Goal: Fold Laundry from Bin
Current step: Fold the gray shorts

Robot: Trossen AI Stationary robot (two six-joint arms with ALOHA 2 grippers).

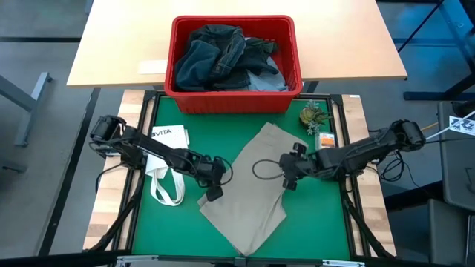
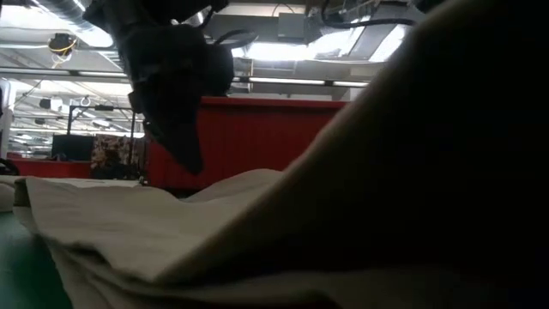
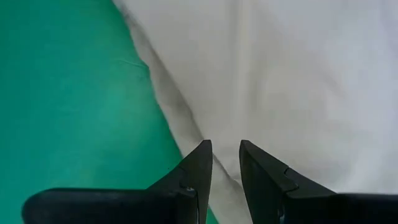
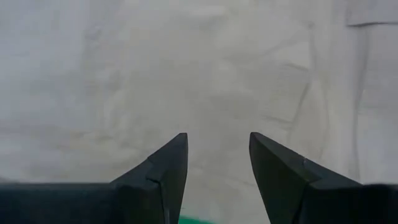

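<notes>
Trousers (image 1: 252,189), beige and folded flat, lie on the green mat (image 1: 326,222) in the middle of the table. We see their long axis run on a slant: one end points toward the red bin (image 1: 231,99) at the far side, the other toward the near edge of the table, a little to the left arm's side. In the low view the cloth (image 2: 129,227) lies in shallow folds with the bin's red wall (image 2: 249,137) behind it.

The bin stands just beyond the mat on the pale wooden table (image 1: 119,44) and holds a heap of dark jeans (image 1: 215,55) with a lighter blue piece (image 1: 263,78) beside them.

We find the left gripper (image 1: 214,194) at the trousers' left edge; in its wrist view the fingers (image 3: 198,171) stand slightly apart, over the line where cloth meets mat, pinching nothing. The right gripper (image 1: 288,181) hovers over the right edge of the trousers, its fingers (image 4: 171,165) spread wider above bare cloth.

A white tote bag (image 1: 165,159) lies under the left arm, and a small plant (image 1: 312,115) stands near the bin's right corner.
</notes>
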